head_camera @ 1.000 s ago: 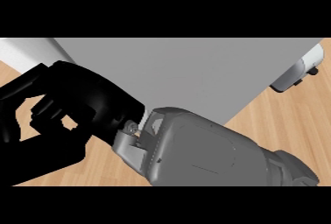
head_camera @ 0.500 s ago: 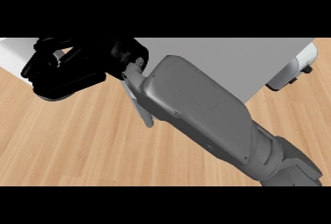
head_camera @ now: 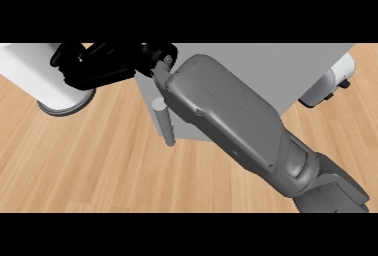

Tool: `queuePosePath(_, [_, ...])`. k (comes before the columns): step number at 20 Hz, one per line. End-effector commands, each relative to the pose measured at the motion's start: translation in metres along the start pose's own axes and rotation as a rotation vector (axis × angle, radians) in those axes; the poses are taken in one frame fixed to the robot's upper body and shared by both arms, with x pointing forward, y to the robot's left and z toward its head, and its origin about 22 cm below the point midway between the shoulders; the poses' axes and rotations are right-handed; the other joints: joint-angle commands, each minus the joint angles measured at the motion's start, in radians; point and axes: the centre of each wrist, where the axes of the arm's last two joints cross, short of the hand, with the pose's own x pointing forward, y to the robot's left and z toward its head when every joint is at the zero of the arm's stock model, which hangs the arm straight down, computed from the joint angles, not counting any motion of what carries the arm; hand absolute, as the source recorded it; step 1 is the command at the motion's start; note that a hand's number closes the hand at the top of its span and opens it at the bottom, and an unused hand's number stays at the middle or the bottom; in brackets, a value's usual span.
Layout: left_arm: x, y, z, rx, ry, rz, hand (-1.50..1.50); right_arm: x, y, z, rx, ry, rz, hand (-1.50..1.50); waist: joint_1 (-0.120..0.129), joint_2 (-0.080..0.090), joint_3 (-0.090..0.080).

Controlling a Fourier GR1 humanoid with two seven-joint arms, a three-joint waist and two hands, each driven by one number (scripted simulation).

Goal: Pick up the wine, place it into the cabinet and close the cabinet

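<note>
Roughly, from upper left to lower right:

Right hand [head_camera: 100, 67]: black, at the upper left of the head view, just under the top edge; lying across the near side of a white cylinder and reaching to the left edge of the cabinet.
Hand state: cannot tell; seen only as a dark bunched mass, with no clear sign of spreading, pressing together or pinching.
Forearm [head_camera: 236, 125]: grey, broad, running on a slant from the lower right corner up to the hand; covering much of the cabinet's front and lower left part.
Wine: not to be made out for certain; possibly the white cylinder [head_camera: 26, 67], which the pictures do not settle.
White cylinder, place: far upper left, partly cut by the left edge, partly hidden behind the hand; round grey-rimmed end [head_camera: 63, 106] showing just below the hand, over the wood.
Contact between hand and cylinder: overlapping in the view; touching or apart cannot be told.
Cabinet [head_camera: 288, 65]: plain grey box face filling the top centre and right, its lower edge meeting the wood.
Grey bar [head_camera: 168, 125]: narrow, upright in the view, at the cabinet's left edge, just beside the forearm; door edge or handle cannot be told.
White object [head_camera: 328, 85]: rounded, with small dark parts, at the right, touching or just beside the cabinet's right side.
Counter [head_camera: 88, 165]: light wood planks, across the whole lower half.
</note>
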Motion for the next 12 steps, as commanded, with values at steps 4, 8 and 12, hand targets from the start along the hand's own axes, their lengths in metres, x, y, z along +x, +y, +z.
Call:
queuePosePath(4, [0.002, -0.011, -0.006, -0.031, 0.003, 0.056, -1.5, -0.027, -0.091, 0.038, -0.272, 0.003, -0.035, 1.5, -0.053, 0.049, 0.033])
queuePosePath(8, [-0.002, -0.019, -0.007, -0.048, 0.013, 0.083, -1.5, -0.031, -0.094, 0.041, -0.309, -0.028, -0.045, 1.5, -0.079, 0.051, 0.033])
queuePosePath(12, [-0.005, -0.028, -0.009, -0.067, 0.033, 0.114, -1.5, -0.028, -0.088, 0.034, -0.29, -0.031, -0.056, 1.5, -0.088, 0.059, 0.031])
